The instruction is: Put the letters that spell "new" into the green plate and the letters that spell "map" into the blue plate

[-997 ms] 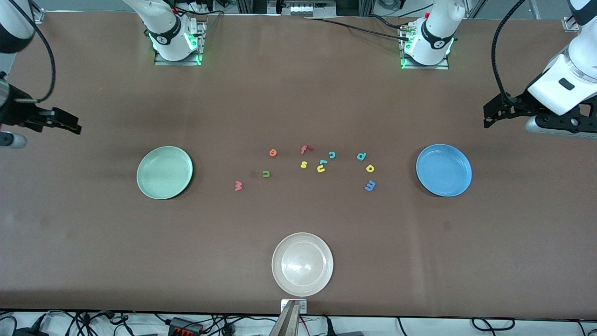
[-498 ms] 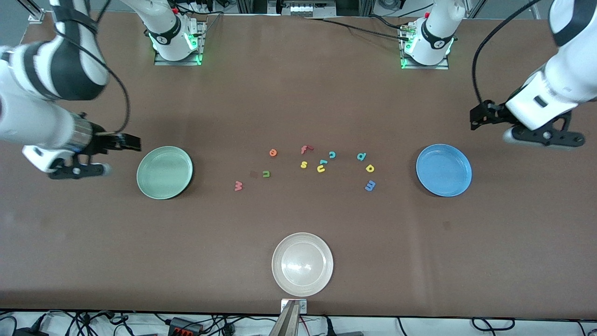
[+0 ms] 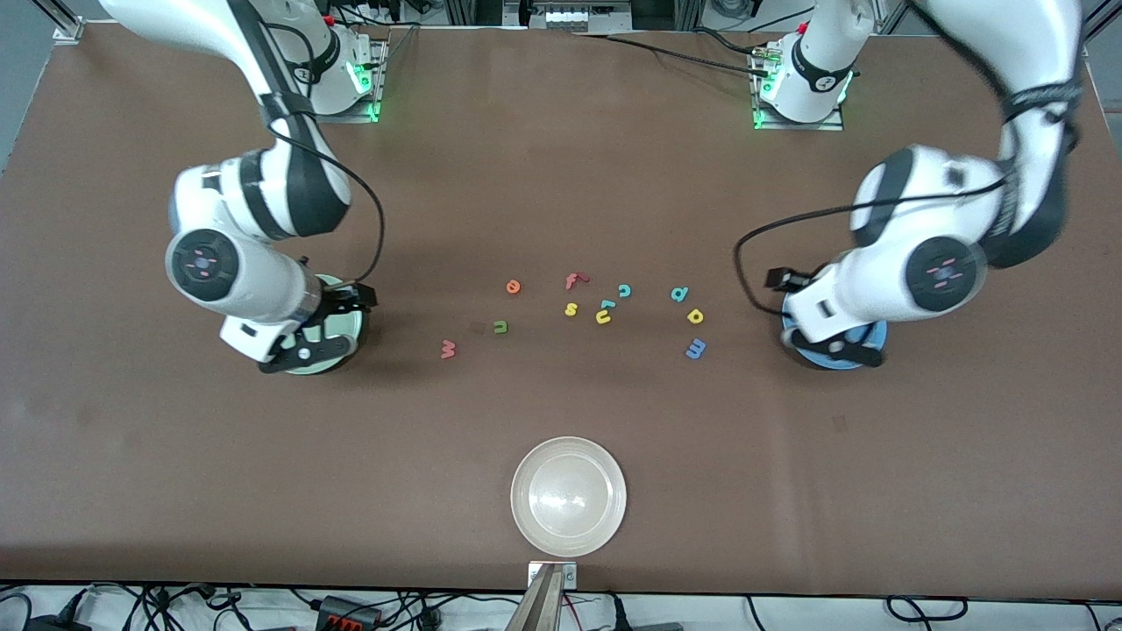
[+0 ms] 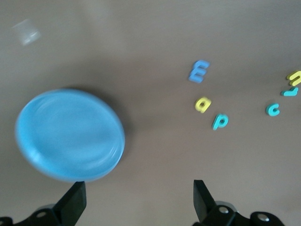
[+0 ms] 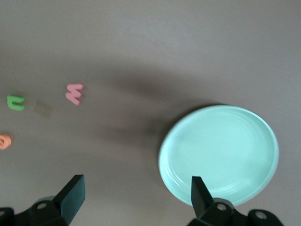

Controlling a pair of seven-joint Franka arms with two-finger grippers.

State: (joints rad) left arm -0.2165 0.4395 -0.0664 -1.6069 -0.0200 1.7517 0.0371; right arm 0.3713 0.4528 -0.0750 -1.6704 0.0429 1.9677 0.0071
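My right gripper (image 5: 136, 186) hangs open and empty over the green plate (image 5: 218, 155), which its hand mostly covers in the front view. The pink w (image 3: 448, 349), green n (image 3: 500, 327) and orange e (image 3: 514, 287) lie on the table toward the middle. Over the blue plate (image 4: 70, 134) my left gripper (image 4: 138, 188) is open and empty too. Beside that plate lie the blue m (image 3: 695, 349), yellow a (image 3: 696, 315) and teal p (image 3: 679, 294).
Between the two groups lie a red f (image 3: 574, 280), yellow s (image 3: 571, 308), yellow u (image 3: 603, 316) and teal c (image 3: 624, 291). A whitish-beige plate (image 3: 526, 517) stands near the front edge.
Both arms have swung in from the table's ends. The right hand now hangs over the green plate and the left hand over the blue plate. No letter has moved.
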